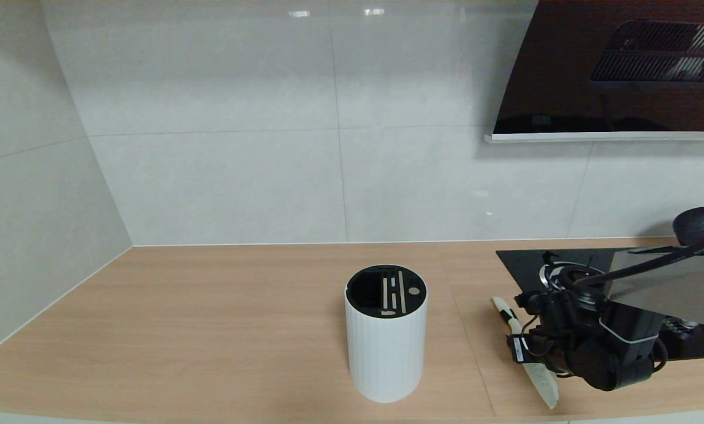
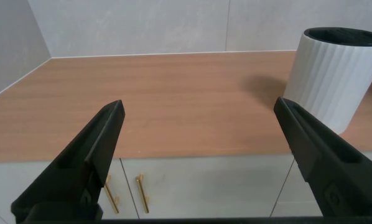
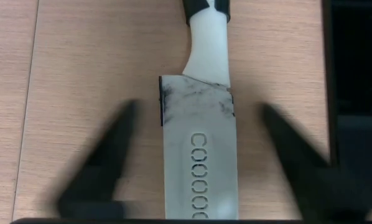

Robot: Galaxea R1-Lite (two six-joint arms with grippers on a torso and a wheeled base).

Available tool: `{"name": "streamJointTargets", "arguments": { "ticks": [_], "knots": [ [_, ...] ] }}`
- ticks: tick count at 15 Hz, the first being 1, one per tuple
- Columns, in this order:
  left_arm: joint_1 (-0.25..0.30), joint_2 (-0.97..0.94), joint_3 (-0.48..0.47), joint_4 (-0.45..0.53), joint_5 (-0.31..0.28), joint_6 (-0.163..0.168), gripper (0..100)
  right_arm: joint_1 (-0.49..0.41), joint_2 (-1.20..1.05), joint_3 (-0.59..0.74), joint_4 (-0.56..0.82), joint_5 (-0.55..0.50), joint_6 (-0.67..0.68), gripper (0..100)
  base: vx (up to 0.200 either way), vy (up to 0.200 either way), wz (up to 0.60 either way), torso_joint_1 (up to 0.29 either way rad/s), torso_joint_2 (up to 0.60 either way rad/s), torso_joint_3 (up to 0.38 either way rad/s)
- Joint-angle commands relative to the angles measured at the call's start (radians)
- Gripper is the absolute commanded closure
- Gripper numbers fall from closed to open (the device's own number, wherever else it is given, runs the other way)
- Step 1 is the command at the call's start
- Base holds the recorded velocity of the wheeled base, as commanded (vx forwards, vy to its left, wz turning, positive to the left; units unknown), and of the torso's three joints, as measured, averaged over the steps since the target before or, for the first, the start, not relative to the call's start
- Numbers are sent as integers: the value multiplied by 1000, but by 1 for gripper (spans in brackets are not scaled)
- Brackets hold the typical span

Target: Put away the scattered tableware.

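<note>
Lower right in the head view, the knife [image 1: 541, 380] lies flat on the counter [image 1: 211, 330] beside the cooktop [image 1: 520, 262]. The holder [image 1: 386, 347] stands at bottom centre, well apart from it. The right wrist view brings the close-up: right gripper [image 3: 201, 171] about half open, a finger either side of the blade, gripping nothing. A row of oval marks runs along the blade, not legible. Left gripper [image 2: 197, 106] gapes, empty, with the holder beyond it.

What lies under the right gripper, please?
A white knife, flat on the wooden counter below the open jaws; in the head view the right gripper covers its middle.
</note>
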Motion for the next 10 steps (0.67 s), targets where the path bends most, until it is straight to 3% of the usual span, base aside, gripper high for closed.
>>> {"name": "streamJointTargets", "arguments": {
  "ticks": [1,8,10],
  "knots": [
    [0,0,0,0,-1,0,0,1,3,0,1,0,-1,100,0,0,0,0,0,0],
    [0,0,0,0,1,0,0,1,-40,11,1,0,24,100,0,0,0,0,0,0],
    [0,0,0,0,1,0,0,-4,-184,57,3,7,70,100,0,0,0,0,0,0]
  ]
}}
